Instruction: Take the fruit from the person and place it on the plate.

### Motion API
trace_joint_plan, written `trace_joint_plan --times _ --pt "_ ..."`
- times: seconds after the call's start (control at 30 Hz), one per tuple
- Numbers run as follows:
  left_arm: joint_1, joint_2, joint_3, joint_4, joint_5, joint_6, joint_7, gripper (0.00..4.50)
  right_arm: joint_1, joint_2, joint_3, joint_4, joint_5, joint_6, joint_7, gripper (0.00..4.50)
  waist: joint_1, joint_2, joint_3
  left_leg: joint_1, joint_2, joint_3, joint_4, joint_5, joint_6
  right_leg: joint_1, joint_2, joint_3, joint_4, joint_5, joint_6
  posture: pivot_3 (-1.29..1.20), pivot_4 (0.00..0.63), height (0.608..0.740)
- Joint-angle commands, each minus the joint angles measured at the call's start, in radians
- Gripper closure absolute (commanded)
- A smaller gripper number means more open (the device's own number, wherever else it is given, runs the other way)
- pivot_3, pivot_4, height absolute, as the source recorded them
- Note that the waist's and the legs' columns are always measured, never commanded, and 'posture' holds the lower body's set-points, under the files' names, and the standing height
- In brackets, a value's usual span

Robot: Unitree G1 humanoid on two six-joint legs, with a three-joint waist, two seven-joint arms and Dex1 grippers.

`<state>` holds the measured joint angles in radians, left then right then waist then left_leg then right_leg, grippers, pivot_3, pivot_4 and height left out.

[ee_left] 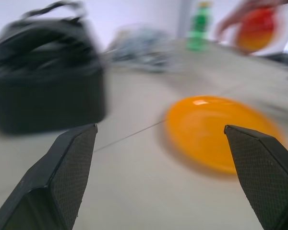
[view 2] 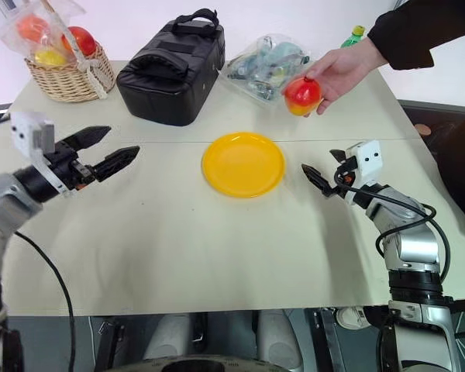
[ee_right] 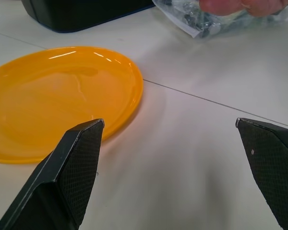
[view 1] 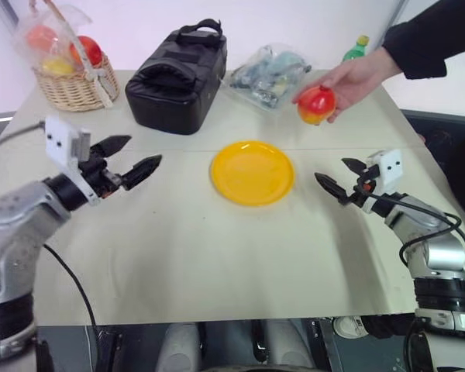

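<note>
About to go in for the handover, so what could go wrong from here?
1. The person's hand wraps the fruit from above, so the open right gripper could pinch fingers.
2. The fruit is round and smooth, and may slip from the two narrow fingers.
3. The hand holds it over the table beyond the plate, so a drop could roll away.

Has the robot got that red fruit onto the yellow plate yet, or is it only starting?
Only starting. Nothing looks done: the round yellow plate lies bare on the table. The smooth red fruit with a yellow-orange patch is in the person's hand, held out above the table beyond the plate. The left pincer and right pincer are both open and hold nothing. Taking the fruit and setting it on the plate are left.
</note>
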<state>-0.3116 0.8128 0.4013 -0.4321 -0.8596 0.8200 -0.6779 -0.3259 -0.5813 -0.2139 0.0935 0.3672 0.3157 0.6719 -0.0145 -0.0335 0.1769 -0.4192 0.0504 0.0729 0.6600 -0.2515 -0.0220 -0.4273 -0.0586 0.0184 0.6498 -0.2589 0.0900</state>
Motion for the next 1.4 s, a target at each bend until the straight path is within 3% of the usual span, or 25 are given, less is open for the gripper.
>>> trace_joint_plan --times 0.03,0.33,1.03,1.07,1.17,1.4 --pt "-0.060 0.094 0.012 -0.016 -0.138 0.088 -0.112 0.07 -0.018 -0.008 -0.051 -0.051 0.014 -0.021 -0.029 0.00 -0.002 0.001 0.000 0.000 0.000 0.000 0.000 0.000 0.000 0.000 0.000 0.000 0.000 0.000 0.000 0.00 0.150 0.740" --pt "-0.120 0.074 -0.075 0.037 -0.116 0.069 -0.110 0.07 -0.170 0.061 -0.071 -0.124 0.082 0.030 -0.143 0.00 -0.003 0.001 0.000 0.001 0.000 0.000 0.000 0.000 0.000 0.000 0.001 0.001 0.000 0.000 0.000 0.00 0.150 0.740" --pt "-0.001 0.054 -0.023 -0.047 -0.121 0.046 -0.044 0.07 -0.439 0.167 0.027 0.276 -0.019 -0.145 -0.101 0.00 -0.003 0.002 0.001 0.001 0.000 0.001 -0.001 0.000 0.000 0.000 0.000 0.001 0.000 0.000 0.000 0.00 0.150 0.740" --pt "0.002 0.053 -0.021 -0.049 -0.121 0.045 -0.040 0.00 -0.444 0.168 0.028 0.285 -0.021 -0.151 -0.099 0.53 -0.003 0.002 0.001 0.001 0.000 0.001 -0.001 0.000 0.000 0.000 0.000 0.001 0.000 0.000 0.000 0.00 0.150 0.740" --pt "0.007 0.051 -0.019 -0.053 -0.123 0.043 -0.033 0.00 -0.450 0.170 0.030 0.298 -0.025 -0.165 -0.095 1.43 -0.002 0.002 0.001 0.001 0.000 0.001 -0.001 0.000 0.000 0.000 0.000 0.001 0.000 0.000 0.000 0.00 0.150 0.740" --pt "0.023 0.057 -0.016 -0.054 -0.115 0.041 -0.030 0.00 -0.426 0.160 0.076 0.205 -0.021 -0.108 -0.047 1.44 -0.004 0.002 0.001 0.001 0.000 0.001 -0.001 0.000 0.000 0.000 0.000 0.001 0.000 0.000 0.000 0.00 0.150 0.740"
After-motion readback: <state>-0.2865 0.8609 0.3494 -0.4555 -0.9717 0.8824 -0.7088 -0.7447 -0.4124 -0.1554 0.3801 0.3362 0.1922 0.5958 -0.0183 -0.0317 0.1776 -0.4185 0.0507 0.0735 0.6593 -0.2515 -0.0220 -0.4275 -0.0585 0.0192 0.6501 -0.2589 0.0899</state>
